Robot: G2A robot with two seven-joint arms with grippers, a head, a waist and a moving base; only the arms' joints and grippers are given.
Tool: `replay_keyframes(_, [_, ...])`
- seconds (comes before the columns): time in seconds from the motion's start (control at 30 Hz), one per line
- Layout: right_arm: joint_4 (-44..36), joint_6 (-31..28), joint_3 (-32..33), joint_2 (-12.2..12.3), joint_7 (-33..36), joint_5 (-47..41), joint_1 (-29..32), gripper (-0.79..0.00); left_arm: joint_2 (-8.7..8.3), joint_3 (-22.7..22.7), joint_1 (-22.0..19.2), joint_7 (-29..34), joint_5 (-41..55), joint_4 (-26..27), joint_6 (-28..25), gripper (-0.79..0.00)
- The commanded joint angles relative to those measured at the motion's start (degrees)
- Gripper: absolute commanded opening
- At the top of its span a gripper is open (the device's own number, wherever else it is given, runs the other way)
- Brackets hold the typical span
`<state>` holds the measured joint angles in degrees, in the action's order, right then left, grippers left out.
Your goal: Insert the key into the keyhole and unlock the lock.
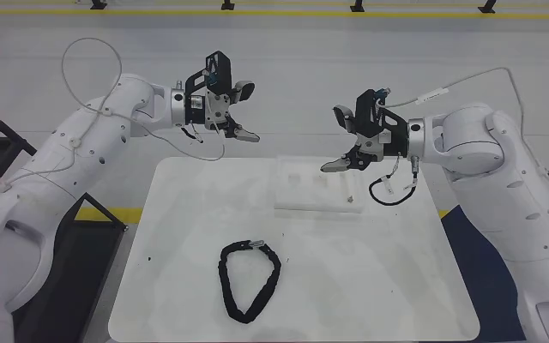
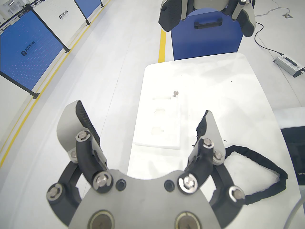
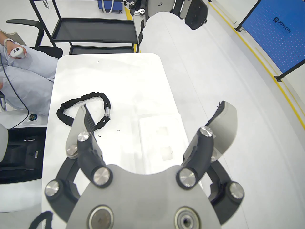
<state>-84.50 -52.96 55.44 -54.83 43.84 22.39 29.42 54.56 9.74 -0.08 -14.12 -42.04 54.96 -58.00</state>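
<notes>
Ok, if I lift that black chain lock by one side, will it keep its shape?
Probably floppy: the chain lock lies in a loose, uneven loop on the table, so it should sag. It looks fabric-covered, so likely grippy, not slippery. The metal barrel may swing.

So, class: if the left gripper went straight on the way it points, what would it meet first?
Probably the right gripper, facing it from across the table; the white tray lies lower, beneath that line, though depth is unclear.

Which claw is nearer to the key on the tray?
The right claw, by the tray's end where the key lies; the left claw hangs beyond the other end.
</notes>
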Motion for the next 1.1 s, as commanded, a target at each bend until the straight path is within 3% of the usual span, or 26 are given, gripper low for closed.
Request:
replay_keyframes(0.0, [0.0,0.0,0.0,0.0,0.0,0.0,0.0,0.000,0.00,0.0,0.0,0.0,0.0,0.0,0.0,-0.001])
replay_keyframes(0.77, [-0.1,1.9,0.0,0.1,-0.7,1.6,1.2,0.000,0.00,0.0,0.0,0.1,0.0,0.0,0.0,0.000])
replay_keyframes(1.07, [7.6,6.6,-1.0,0.2,1.6,2.0,2.0,0.000,0.00,0.0,0.0,0.1,0.0,0.0,0.0,0.000])
